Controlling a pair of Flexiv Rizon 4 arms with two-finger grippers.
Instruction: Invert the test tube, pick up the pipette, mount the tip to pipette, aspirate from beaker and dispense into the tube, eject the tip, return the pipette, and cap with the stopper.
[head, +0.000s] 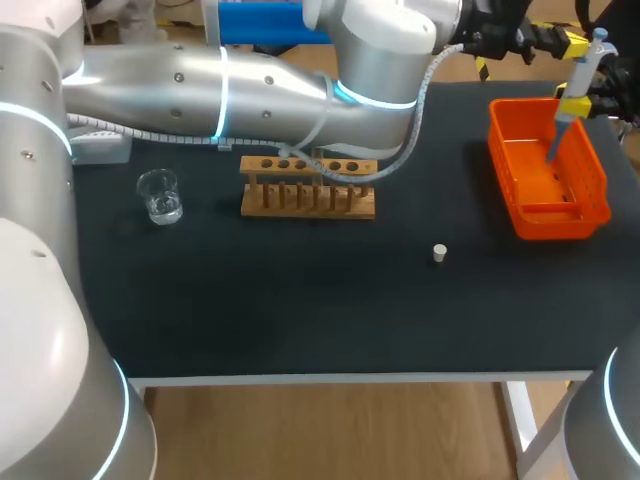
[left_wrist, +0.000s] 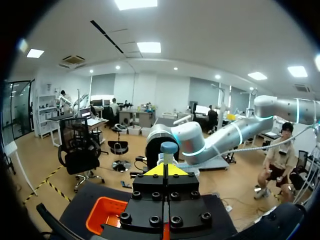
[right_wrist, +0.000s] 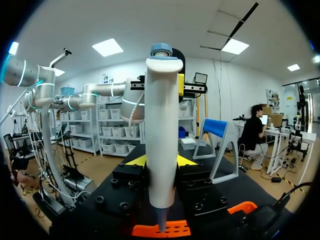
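Right tool (right_wrist: 160, 162): the two yellow-tipped fingers are clamped on the body of the pipette (right_wrist: 161, 125) from both sides and hold it upright.

Left tool (left_wrist: 165, 170): the fingers are together with nothing between them, just beside the pipette's upper end. Whether they touch it cannot be told. The left arm (head: 250, 85) reaches across above the test tube rack (head: 308, 200) to get there.

Progress, as judged:
- The pipette is picked up.
- Its lower end hangs inside the orange basket (head: 555, 226), well to the right of the rack.
- Whether a tip is fitted cannot be made out, so the step could be either mounting or ejecting.
- Capping is not yet done. The white stopper (head: 438, 253) stands alone on the table (head: 300, 300), to the right of the rack and nearer the robot.
- Returning the pipette also remains.

Containers:
- Glass beaker (head: 160, 196): stands upright to the left of the rack, apart from it, and holds a little clear liquid.
- Rack: shows a row of dark holes. The arm's hose covers part of it, and no test tube can be confirmed in it.
- Basket: holds the pipette's lower end. Whether loose tips lie in it cannot be told.
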